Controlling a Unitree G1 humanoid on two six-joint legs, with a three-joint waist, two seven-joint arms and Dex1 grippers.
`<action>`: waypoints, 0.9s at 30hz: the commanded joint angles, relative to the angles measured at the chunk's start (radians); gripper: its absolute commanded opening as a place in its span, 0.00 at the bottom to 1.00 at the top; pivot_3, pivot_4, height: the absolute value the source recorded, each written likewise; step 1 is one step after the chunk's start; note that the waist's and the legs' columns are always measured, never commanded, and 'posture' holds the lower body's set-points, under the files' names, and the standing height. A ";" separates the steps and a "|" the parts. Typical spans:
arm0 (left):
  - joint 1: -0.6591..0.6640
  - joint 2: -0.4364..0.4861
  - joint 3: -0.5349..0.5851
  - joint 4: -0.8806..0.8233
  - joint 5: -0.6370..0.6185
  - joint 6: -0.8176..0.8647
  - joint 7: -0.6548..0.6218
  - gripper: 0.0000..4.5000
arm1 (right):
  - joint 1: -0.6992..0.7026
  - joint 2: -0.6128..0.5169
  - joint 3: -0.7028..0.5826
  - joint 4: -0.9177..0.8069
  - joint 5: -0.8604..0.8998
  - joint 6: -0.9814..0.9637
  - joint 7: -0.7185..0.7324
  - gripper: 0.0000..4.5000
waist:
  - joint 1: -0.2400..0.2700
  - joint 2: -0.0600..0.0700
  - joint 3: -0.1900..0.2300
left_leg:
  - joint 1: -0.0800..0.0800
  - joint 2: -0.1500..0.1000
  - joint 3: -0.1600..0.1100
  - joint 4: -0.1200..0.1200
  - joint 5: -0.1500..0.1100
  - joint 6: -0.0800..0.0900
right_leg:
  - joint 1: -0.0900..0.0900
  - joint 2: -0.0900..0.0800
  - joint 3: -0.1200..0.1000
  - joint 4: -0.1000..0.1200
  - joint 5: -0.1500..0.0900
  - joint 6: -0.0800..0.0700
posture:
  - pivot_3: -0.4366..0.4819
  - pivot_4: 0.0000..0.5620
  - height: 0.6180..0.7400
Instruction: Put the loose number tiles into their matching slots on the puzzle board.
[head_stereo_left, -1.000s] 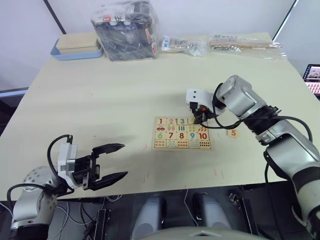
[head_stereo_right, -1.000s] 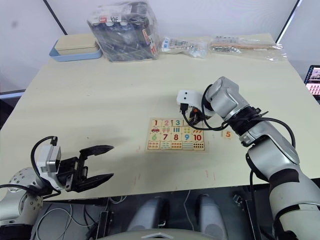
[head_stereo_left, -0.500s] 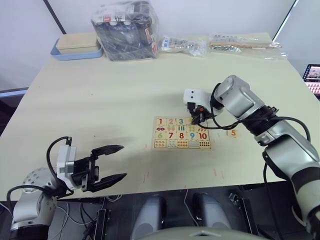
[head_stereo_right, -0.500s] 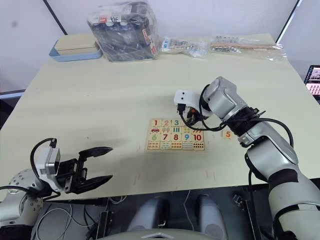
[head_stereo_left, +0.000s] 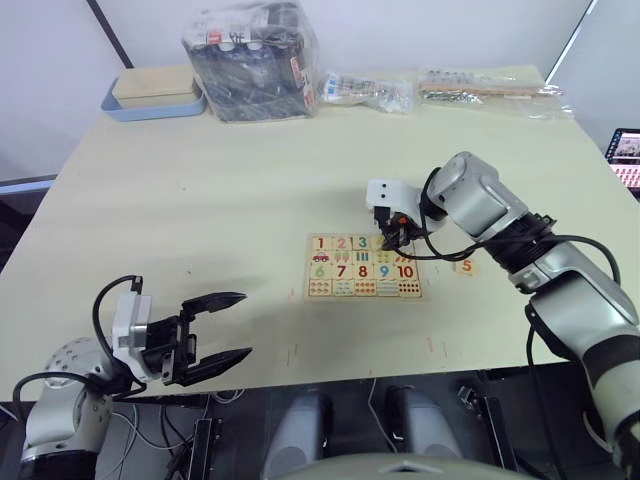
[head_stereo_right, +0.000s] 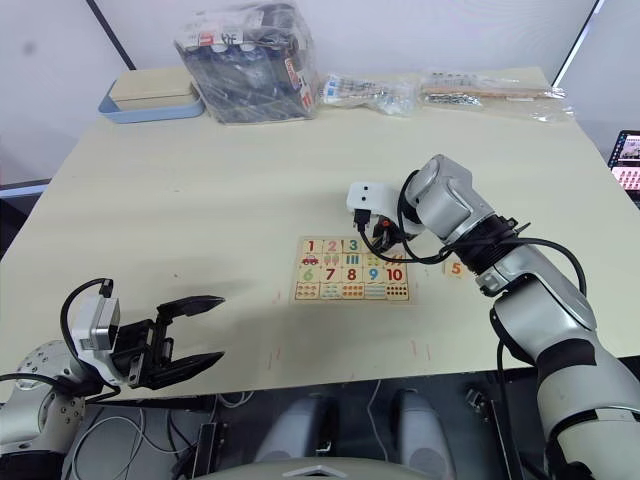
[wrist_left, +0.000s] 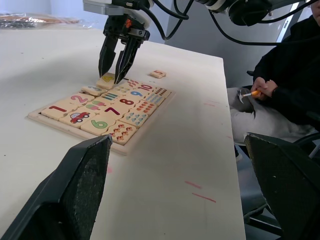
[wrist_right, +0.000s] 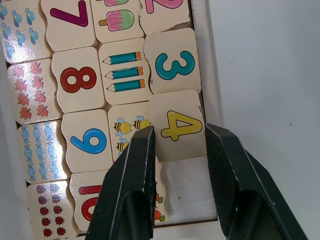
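Right wrist view: 4 tile (wrist_right: 178, 125) on puzzle board (wrist_right: 204, 65)

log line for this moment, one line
right gripper: closed on 4 tile, tilted in slot | 5 tile: loose on table | left gripper: open, idle

Count of objects on a pale table seen from above.

One puzzle board (head_stereo_left: 364, 267) lies right of centre. Its top row shows four number tiles, 1 to 4; the 4 tile (wrist_right: 176, 125) lies askew, overlapping the bee picture beside it. One loose 5 tile (head_stereo_left: 466, 266) sits off the board's right edge. Two grippers: the left gripper (head_stereo_left: 222, 328) at lower left, the right gripper (head_stereo_left: 390, 236) above the board. Along the top edge: one blue-and-beige tray (head_stereo_left: 153, 95) and three plastic-wrapped bundles.
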 joint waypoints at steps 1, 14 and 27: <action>0.003 0.003 0.021 0.000 -0.002 -0.013 -0.010 1.00 | -0.003 -0.013 -0.031 -0.021 0.003 0.003 0.008 0.20 | 0.000 0.000 0.000 | 0.000 0.000 0.000 0.000 0.000 0.000 | 0.000 0.000 0.000 0.000 0.000 0.000 | 0.48 0.27 1.00; 0.001 0.001 0.016 -0.003 0.000 -0.009 -0.007 1.00 | 0.002 -0.013 -0.030 -0.017 0.003 0.004 0.003 0.20 | 0.000 0.000 0.000 | 0.000 0.000 0.000 0.000 0.000 0.000 | 0.000 0.000 0.000 0.000 0.000 0.000 | 0.48 0.27 1.00; 0.009 0.002 0.017 -0.020 -0.003 -0.004 0.003 1.00 | -0.012 0.012 -0.029 0.019 -0.008 -0.013 -0.006 0.20 | 0.000 0.000 0.000 | 0.000 0.000 0.000 0.000 0.000 0.000 | 0.000 0.000 0.000 0.000 0.000 0.000 | 0.48 0.27 1.00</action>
